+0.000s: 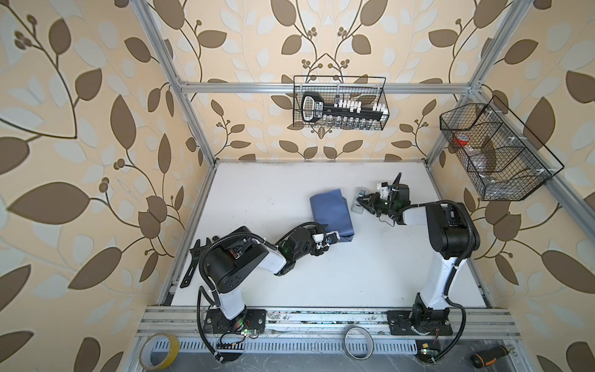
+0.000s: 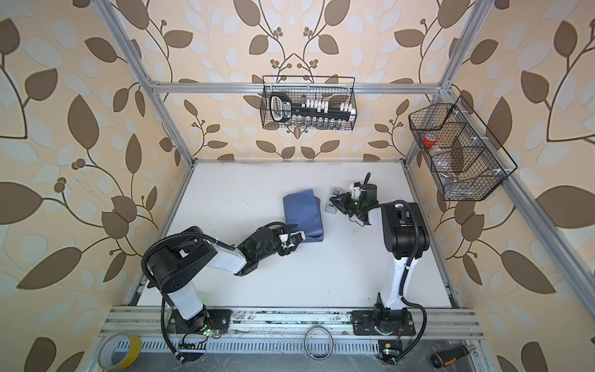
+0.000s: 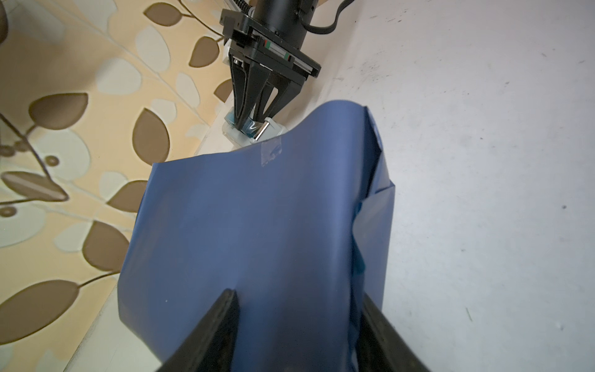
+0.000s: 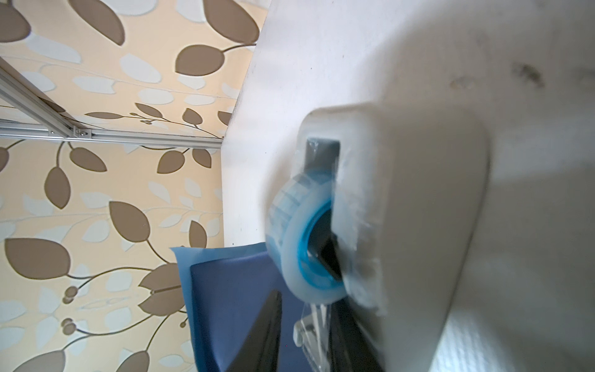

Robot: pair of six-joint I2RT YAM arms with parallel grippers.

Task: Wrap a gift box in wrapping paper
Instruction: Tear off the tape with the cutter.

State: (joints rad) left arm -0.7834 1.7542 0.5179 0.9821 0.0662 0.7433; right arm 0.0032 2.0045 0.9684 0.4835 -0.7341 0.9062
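Fingers (image 3: 222, 322) of the left gripper (image 3: 297, 299) clamp the folded wrapping paper (image 3: 251, 225), dark face out, near the middle of the table (image 1: 322, 273) in both top views. The right gripper (image 3: 252, 120) has its fingers nearly together at the tape dispenser (image 3: 273, 130), just right of the paper; whether they grip it is unclear.

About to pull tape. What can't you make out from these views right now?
1. The gift box: unseen in every view; the folded wrapping paper would cover it.
2. The left gripper and its hold: in the left wrist view one fingertip sits behind the paper; in both top views its own wrist covers it.
3. Whether the right gripper has pinched anything at the tape dispenser: right wrist view blurred, top views too small.
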